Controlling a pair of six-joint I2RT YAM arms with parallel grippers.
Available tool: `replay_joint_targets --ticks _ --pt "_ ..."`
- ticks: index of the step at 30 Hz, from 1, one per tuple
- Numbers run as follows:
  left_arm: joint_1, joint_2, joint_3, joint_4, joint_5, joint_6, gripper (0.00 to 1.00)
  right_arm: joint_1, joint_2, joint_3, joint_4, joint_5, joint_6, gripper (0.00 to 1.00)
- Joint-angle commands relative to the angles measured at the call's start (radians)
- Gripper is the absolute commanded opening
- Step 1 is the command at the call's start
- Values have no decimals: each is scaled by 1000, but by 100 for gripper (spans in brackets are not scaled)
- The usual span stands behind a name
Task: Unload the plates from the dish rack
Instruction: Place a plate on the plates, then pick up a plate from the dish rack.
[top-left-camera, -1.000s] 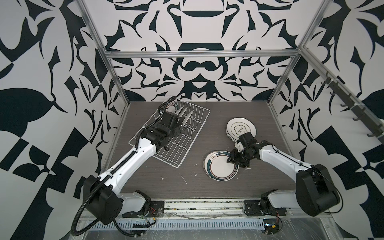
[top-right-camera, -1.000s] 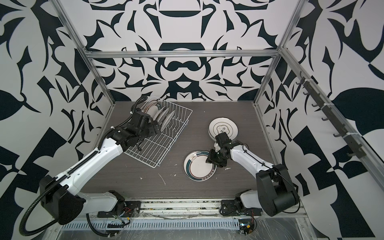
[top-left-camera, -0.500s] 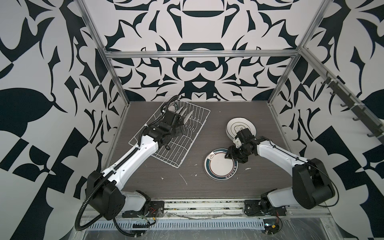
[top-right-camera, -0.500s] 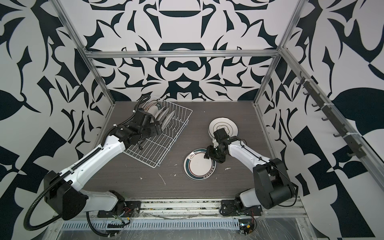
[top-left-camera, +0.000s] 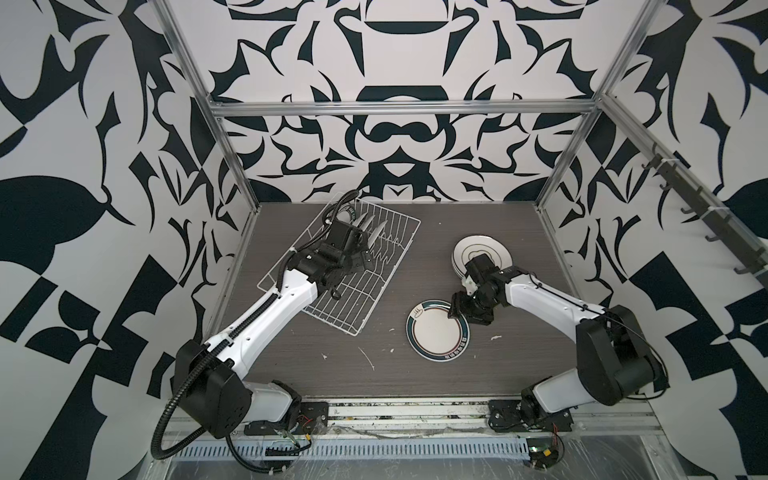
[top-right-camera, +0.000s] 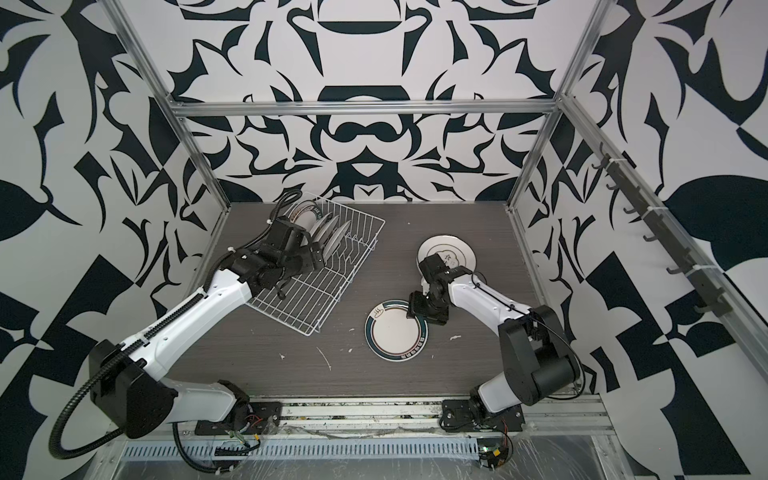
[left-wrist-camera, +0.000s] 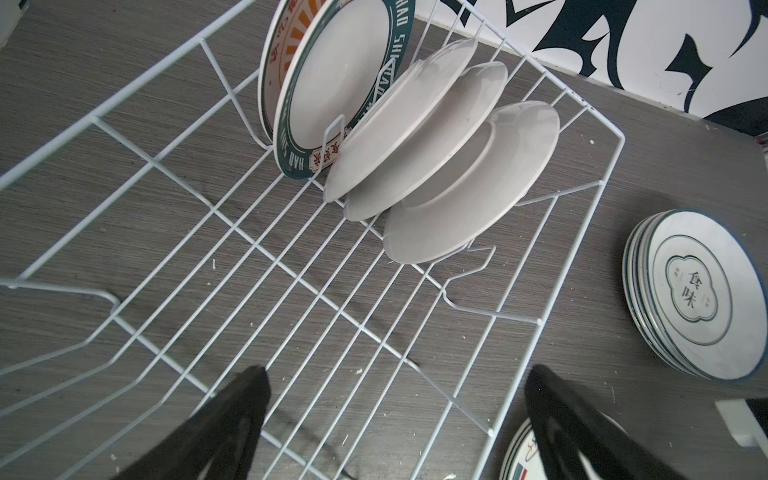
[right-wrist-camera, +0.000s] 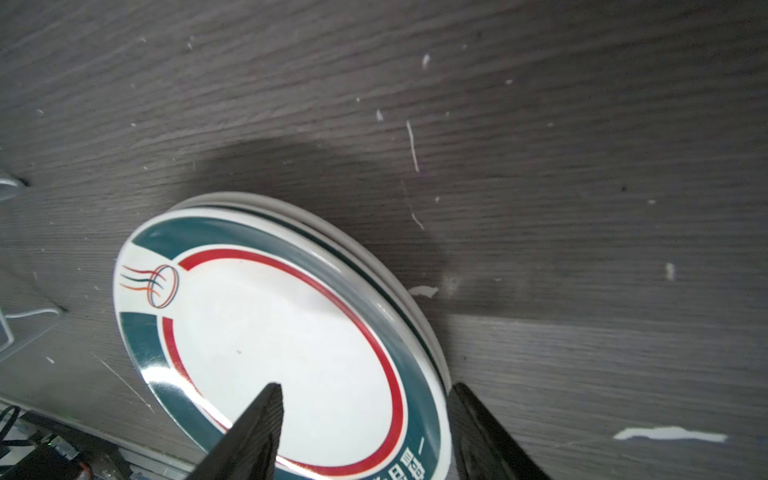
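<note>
Left wrist view: five plates (left-wrist-camera: 469, 183) stand in the dish rack (left-wrist-camera: 622, 137), with the left end effector (left-wrist-camera: 399, 370) wide open and empty. Two unloaded stacks (top-left-camera: 438, 334) sit on the counter (top-left-camera: 332, 382); the right end effector (right-wrist-camera: 366, 384) is open astride one rim.

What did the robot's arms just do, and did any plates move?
The right gripper opened and let go of the teal-rimmed plate, which lies flat on another plate. Its jaws now stand apart on either side of the rim. The left gripper, wide open, crept slightly along the dish rack toward the standing plates. The rack, those plates and the far stack stayed put.
</note>
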Motion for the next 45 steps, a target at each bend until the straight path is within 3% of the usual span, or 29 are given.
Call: replay_joint_targets --ticks 1,9,16,21,22,39,45 --pt "4 7 25 -23 -1 18 99 13 -8 47 -63 84 -4 67" --pt "4 62 55 27 21 90 99 18 -33 84 -95 130 0 71" --pt "-14 193 151 29 36 173 99 18 -34 96 -86 122 -6 78" --pt "-65 300 233 12 -19 217 99 18 -37 98 -68 110 -10 87" --pt "-73 323 253 3 -25 225 99 18 -37 98 -67 112 -11 97" --pt "-101 623 502 -120 -229 345 99 2 -73 61 -44 105 -35 98" --pt "-102 674 527 -102 -276 386 90 -7 -106 36 -43 102 -35 100"
